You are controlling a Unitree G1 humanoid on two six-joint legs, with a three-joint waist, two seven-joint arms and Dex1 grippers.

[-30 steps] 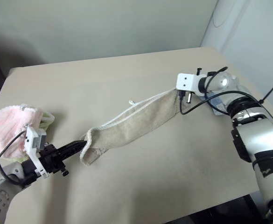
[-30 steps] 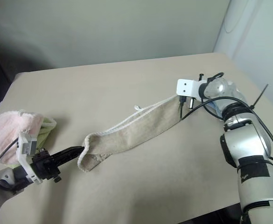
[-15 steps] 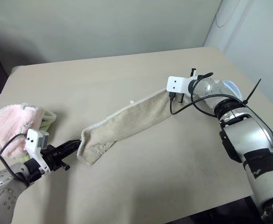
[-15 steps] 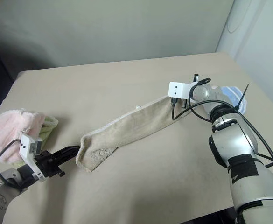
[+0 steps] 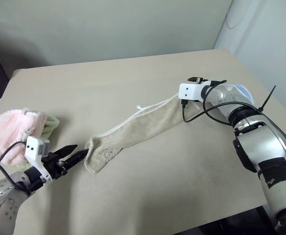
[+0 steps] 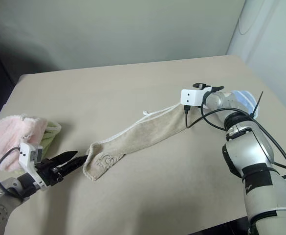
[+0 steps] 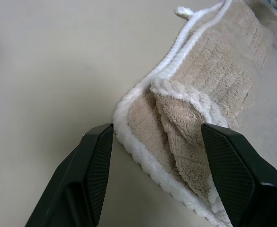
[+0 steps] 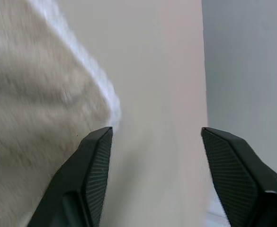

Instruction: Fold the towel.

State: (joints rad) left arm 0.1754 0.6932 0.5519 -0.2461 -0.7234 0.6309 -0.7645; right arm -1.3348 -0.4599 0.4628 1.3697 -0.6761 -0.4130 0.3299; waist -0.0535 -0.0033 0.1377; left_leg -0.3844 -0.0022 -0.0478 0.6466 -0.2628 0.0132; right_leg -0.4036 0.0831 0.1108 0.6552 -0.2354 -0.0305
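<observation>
The beige towel [image 5: 140, 128] lay stretched across mid-frame on the table [image 5: 108, 83]; left gripper [image 5: 73, 156] and right gripper [image 8: 155, 142] both gaped wide, empty.

Beige towel [image 5: 135, 128], white-corded edge, bunched lengthwise, diagonal on table

Silver arms, blk fingers [image 7: 230, 175], blk cables.

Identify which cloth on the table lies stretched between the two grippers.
The beige towel with white corded edging; the pink fluffy cloth sits bunched at the table's left edge.
</observation>
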